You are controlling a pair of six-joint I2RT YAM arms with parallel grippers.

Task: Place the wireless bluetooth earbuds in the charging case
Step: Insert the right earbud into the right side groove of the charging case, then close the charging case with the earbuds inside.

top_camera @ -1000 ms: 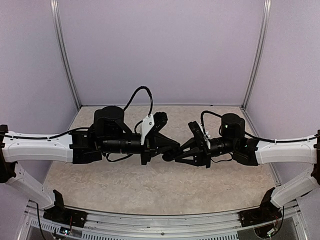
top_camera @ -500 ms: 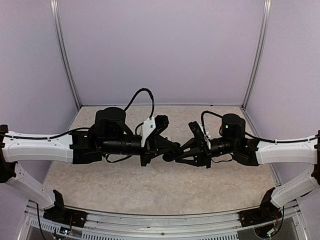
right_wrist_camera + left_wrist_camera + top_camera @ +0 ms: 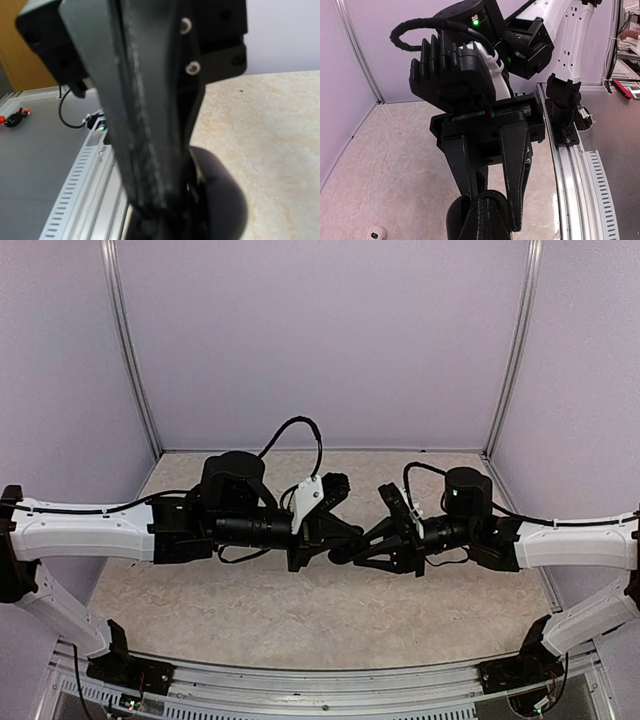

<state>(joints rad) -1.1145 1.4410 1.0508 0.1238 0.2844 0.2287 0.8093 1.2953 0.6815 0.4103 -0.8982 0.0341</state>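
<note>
Both grippers meet in mid-air over the table's middle. My right gripper (image 3: pixel 342 552) holds a black pebble-shaped charging case (image 3: pixel 452 221), which also shows as a dark rounded body in the right wrist view (image 3: pixel 222 200). Its two fingers (image 3: pixel 517 165) stand a little apart at either side of my left gripper's tips. My left gripper (image 3: pixel 336 538) reaches in from the left with its fingers (image 3: pixel 487 220) pressed together, touching the case. The earbuds are hidden: no bud shows between any fingers.
A small white pebble-shaped case (image 3: pixel 377 233) with a blue dot lies on the beige table (image 3: pixel 250 610) under the left arm. The metal rail (image 3: pixel 570 180) runs along the near edge. Purple walls (image 3: pixel 330 340) close the back and sides.
My left arm has shifted a little right, pushing its fingertips closer against the right gripper. The right arm has barely moved.
</note>
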